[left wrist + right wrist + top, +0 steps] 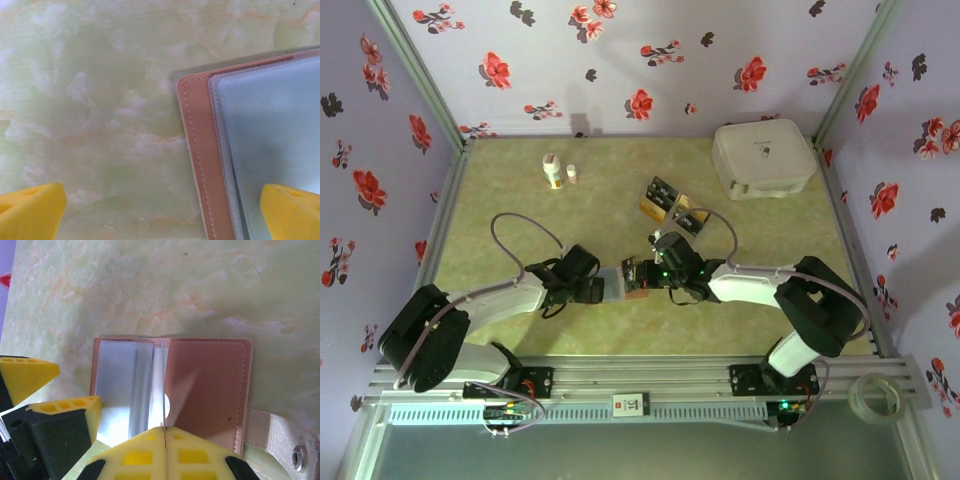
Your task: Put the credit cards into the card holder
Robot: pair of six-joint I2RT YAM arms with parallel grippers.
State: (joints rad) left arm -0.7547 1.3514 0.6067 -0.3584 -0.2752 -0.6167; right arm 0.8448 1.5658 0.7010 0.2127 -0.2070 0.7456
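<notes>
- The left gripper point(160, 212), jaws wide apart, straddles the card holder point(200, 385) edge from 9 o'clock.
- The right gripper point(164, 445), at 3 o'clock, is closed, pinching its clear inner sleeve point(163, 380).
- The credit cards point(663, 193) lie at the holder's 1 o'clock.

Card holder point(207, 390) — stitched matt leather-like cover, glossy clear plastic sleeves; table point(100, 125) — smooth marbled green

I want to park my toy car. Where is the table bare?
Bare: the left side nearer than the small bottles, the right side between the white case and the right arm, and the near strip by the rail. Crowded: the middle, where left gripper and right gripper meet at the card holder, credit cards just behind.
</notes>
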